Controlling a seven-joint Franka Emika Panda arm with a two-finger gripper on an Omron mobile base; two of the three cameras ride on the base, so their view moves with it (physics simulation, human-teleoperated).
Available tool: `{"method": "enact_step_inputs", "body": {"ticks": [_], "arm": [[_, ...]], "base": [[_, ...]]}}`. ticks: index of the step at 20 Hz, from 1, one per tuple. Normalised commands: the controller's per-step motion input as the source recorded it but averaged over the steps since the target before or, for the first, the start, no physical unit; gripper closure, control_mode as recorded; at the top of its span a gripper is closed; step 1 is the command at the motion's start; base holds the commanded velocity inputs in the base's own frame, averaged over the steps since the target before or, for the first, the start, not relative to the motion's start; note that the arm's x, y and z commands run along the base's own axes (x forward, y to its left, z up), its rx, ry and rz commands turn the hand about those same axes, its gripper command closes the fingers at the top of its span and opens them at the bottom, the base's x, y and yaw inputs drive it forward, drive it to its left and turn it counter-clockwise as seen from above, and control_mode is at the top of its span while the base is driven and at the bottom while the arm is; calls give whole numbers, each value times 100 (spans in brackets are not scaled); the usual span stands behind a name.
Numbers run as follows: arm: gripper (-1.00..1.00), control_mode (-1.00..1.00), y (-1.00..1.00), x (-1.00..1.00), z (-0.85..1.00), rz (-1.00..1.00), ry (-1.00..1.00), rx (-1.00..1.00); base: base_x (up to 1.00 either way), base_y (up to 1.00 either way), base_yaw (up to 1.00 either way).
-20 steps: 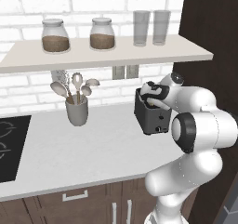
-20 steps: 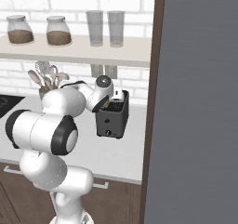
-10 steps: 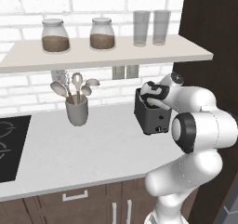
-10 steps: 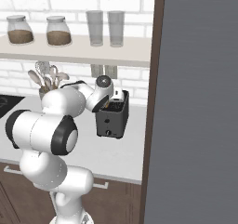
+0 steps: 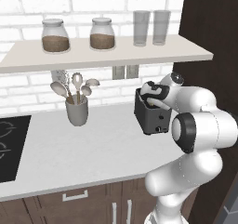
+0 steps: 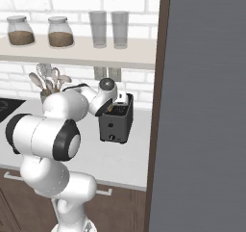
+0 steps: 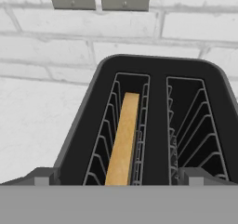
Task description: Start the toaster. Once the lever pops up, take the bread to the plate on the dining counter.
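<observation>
The dark toaster sits directly below the gripper, with the tan bread standing edge-up in one slot. The gripper's jaws are apart.

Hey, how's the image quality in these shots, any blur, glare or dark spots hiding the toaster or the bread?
Hand view: sharp, evenly lit, no glare; bread edge clear in the toaster's left slot, slot depths dark. Left base view: crisp, the arm partly covers the toaster. Right base view: crisp, a soft shadow under the shelf.
</observation>
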Motion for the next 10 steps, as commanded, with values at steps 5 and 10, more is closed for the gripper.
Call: {"method": "enact_step_inputs", "body": {"ticks": [5,10], "arm": [[-100,-100,0,0,0,0,0,0],[-100,-100,0,0,0,0,0,0]], "base": [[0,0,0],[0,0,0]]}}
